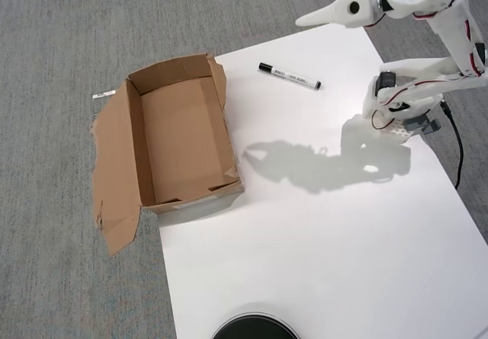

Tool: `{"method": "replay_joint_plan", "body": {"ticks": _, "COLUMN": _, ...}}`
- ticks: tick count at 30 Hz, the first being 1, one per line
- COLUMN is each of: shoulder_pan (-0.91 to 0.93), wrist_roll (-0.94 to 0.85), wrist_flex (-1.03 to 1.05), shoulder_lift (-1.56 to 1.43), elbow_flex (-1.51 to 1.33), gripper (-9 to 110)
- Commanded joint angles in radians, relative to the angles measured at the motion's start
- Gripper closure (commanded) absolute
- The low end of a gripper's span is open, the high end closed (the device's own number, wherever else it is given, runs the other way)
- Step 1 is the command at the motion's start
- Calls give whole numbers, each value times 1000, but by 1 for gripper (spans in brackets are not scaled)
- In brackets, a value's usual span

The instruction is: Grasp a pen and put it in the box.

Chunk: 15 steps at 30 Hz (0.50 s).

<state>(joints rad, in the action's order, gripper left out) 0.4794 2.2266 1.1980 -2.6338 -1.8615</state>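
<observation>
1. We find the pen [289, 75] lying flat on the white sheet [328, 225] covering the desk, at the far side of the overhead view, black cap toward the left.
2. The box [180, 139] stands open at the left, straddling the sheet's edge and the grey carpet [61, 49]; its interior is empty.
3. The gripper [303, 22] hangs at the far right, above and to the right of the pen, well apart from it. Its jaws appear closed to a single point and hold nothing.
4. We judge no step complete: the pen is ungrasped and the box unfilled.
5. Remaining: opening, descent, grasp, carry leftward, release.
</observation>
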Motion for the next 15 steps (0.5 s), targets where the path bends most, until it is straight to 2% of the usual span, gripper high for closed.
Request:
{"method": "replay_joint_plan", "body": {"ticks": 1, "shoulder_pan": 122, "wrist_roll": -165, "wrist_flex": -14, "shoulder_lift": 86, "elbow_flex": 120, "gripper": 101}}
{"method": "replay_joint_plan", "body": {"ticks": 8, "shoulder_pan": 249, "wrist_roll": -364, "wrist_flex": -14, "shoulder_lift": 224, "elbow_flex": 188, "gripper": 101}}
{"method": "replay_joint_plan", "body": {"ticks": 15, "shoulder_pan": 269, "wrist_roll": -579, "wrist_flex": -14, "shoulder_lift": 405, "elbow_flex": 246, "gripper": 101}}
